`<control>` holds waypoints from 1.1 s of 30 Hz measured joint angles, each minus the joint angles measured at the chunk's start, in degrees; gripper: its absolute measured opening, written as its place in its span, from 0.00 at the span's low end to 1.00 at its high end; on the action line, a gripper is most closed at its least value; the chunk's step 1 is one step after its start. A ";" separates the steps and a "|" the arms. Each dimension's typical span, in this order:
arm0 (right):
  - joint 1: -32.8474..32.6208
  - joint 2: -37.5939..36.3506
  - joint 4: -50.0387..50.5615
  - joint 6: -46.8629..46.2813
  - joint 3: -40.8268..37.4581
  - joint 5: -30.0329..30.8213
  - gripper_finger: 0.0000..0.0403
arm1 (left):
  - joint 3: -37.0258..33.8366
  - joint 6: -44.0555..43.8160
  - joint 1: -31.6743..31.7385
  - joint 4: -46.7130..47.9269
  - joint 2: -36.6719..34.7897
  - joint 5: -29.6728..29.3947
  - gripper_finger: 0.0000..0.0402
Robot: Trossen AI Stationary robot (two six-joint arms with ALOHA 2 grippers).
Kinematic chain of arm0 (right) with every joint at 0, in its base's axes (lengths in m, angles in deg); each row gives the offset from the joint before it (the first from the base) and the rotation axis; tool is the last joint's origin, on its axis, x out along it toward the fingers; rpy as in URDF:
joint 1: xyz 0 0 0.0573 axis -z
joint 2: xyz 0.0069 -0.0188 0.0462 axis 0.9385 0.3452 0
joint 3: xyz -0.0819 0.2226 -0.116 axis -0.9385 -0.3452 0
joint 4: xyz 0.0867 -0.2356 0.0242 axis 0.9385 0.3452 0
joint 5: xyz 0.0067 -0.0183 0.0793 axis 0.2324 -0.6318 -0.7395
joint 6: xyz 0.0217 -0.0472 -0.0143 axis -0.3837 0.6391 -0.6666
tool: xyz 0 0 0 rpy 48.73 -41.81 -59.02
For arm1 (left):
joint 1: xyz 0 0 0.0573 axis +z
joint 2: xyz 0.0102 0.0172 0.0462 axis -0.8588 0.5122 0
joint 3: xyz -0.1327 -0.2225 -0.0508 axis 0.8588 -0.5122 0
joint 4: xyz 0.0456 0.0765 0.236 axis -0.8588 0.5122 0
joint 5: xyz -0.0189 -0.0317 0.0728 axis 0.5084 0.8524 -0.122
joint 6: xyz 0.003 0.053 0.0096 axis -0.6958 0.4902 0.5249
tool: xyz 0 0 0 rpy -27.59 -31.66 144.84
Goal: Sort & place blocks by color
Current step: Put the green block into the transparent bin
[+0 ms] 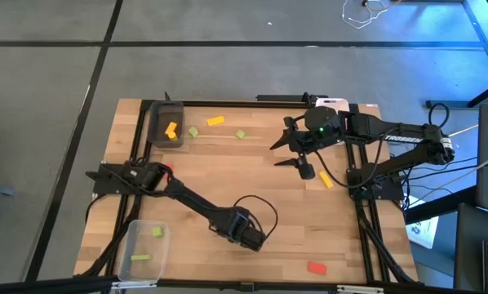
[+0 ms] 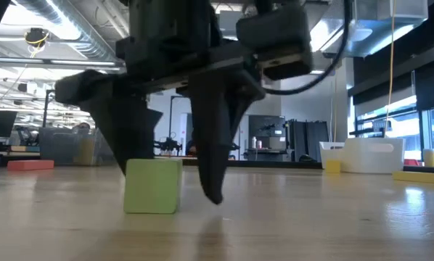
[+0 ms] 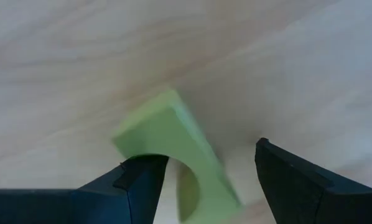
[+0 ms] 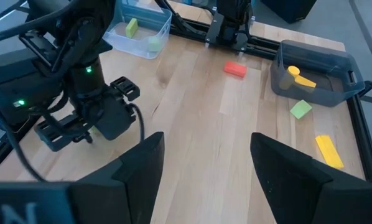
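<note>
The left wrist view and the low view show the left tool (image 2: pixel 170 181) straddling a green block (image 2: pixel 153 186).

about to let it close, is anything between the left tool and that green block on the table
Nothing visible. The left tool is open and straddles the green block, which rests on bare table between its fingers. The low view shows the same.

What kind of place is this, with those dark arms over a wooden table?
Probably a robotics lab or workshop: two robot arms are mounted on a framed wooden table, loose cables trail across the grey floor, and the low view shows exposed ceiling ducts and benches beyond.
</note>
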 joint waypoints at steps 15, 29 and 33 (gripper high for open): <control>-0.02 0.02 -0.56 0.02 0.00 0.00 0.59 | -0.05 2.77 -0.34 -0.03 0.38 -2.06 0.58; 0.00 0.02 -0.60 0.00 0.00 0.00 0.59 | -0.07 5.22 0.81 4.82 0.49 -0.80 0.24; 0.00 0.02 -0.59 0.02 0.00 0.00 0.59 | -0.05 6.70 0.81 6.02 0.45 -0.61 0.10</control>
